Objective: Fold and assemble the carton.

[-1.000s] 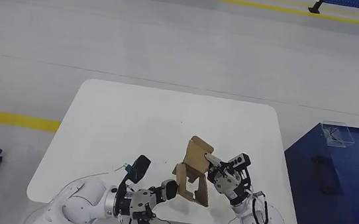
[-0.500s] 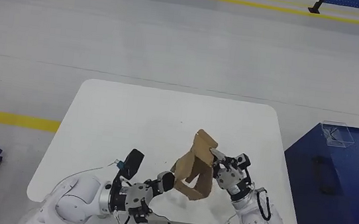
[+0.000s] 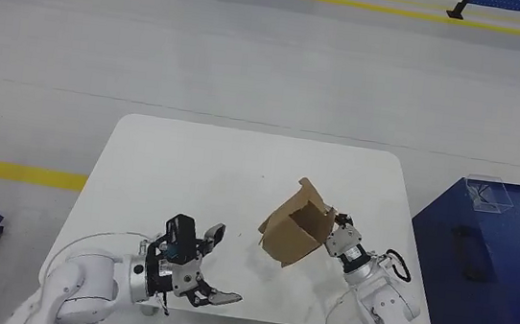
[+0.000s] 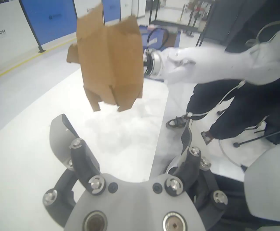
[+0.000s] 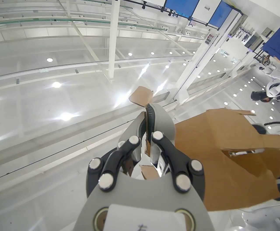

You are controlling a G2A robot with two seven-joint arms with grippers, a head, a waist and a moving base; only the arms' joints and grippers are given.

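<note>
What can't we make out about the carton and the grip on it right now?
- Where the right gripper pinches the carton: top view, too small and behind the carton's wall.
- Carton's inside: left wrist view, its own outer walls hide it.
- Carton's far end: right wrist view, cut off by the picture's edge.

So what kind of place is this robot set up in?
Probably a large industrial hall or robot test floor: a high beamed ceiling with rows of lights, a yellow line marked on the pale floor, and blue partition panels beyond the white table.
</note>
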